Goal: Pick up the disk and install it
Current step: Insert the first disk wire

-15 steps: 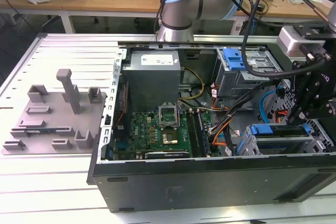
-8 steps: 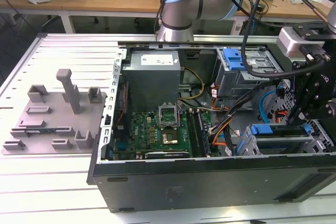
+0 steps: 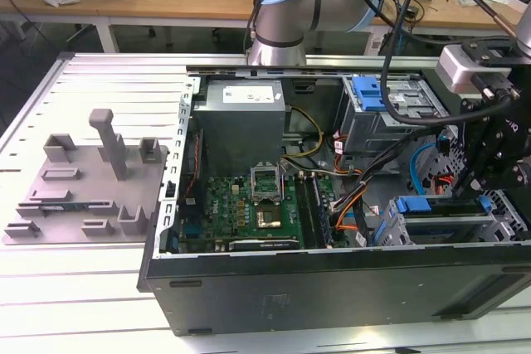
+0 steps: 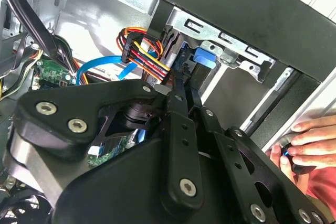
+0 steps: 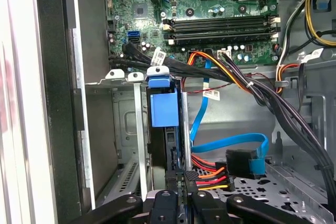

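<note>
Blue disk rail [image 5: 161, 109], green motherboard [image 3: 249, 209], grey fixture tray [image 3: 83, 188], black pincer [image 5: 181, 192].

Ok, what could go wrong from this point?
1. The red-and-yellow cable bundle lies right beside the robot's hand inside the case; it could snag.
2. In the second wrist view, a person's hands hold a small dark device just beyond the case, which may be a pinch risk.
</note>
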`<act>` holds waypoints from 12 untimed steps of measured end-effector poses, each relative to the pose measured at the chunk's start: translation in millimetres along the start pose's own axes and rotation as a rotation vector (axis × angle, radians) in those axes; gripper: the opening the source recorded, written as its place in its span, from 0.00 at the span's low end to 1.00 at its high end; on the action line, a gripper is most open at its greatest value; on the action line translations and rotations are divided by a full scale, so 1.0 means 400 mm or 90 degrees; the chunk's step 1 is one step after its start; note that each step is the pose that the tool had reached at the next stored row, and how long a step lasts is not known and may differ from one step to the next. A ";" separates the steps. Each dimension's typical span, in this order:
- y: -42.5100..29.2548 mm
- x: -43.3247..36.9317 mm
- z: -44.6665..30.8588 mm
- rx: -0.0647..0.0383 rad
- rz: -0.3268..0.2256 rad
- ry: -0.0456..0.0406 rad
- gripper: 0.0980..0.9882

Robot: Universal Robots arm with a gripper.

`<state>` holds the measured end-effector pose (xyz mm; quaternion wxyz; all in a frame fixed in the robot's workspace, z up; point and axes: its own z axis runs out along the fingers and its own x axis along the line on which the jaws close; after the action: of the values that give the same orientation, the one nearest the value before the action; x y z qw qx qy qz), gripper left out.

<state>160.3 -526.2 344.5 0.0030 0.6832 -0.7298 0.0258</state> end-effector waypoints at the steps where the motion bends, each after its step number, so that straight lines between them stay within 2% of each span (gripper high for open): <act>1: 0.000 0.000 0.001 0.000 0.000 0.0000 0.08; 12: 0.000 0.000 0.008 0.000 0.000 0.0000 0.08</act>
<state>160.3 -526.2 341.2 0.0030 0.6832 -0.7298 0.0258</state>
